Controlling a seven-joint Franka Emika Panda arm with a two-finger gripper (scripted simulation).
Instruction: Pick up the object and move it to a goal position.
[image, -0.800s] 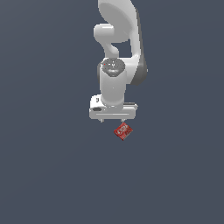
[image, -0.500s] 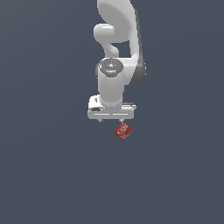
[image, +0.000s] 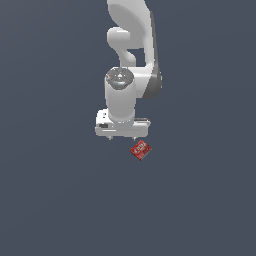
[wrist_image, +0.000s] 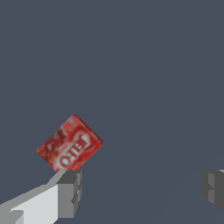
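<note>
— Only the arm has shifted since the earlier frames: the small flat red rectangular box with white print (image: 140, 150) lies where it did, on the plain grey tabletop (image: 60, 200), turned diagonally

— And the white robot gripper (wrist_image: 140, 190)?

— Just above and beside it, spread wide, holding nothing. Box looks light, stiff, perhaps slick; I'd pinch across its short sides

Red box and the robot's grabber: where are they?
red box (wrist_image: 70, 143): wrist view, middle of its printed face.
red box (image: 140, 149): exterior view, centre of the box.
gripper (wrist_image: 140, 188): wrist view, the open gap midway between its fingertips.
</note>
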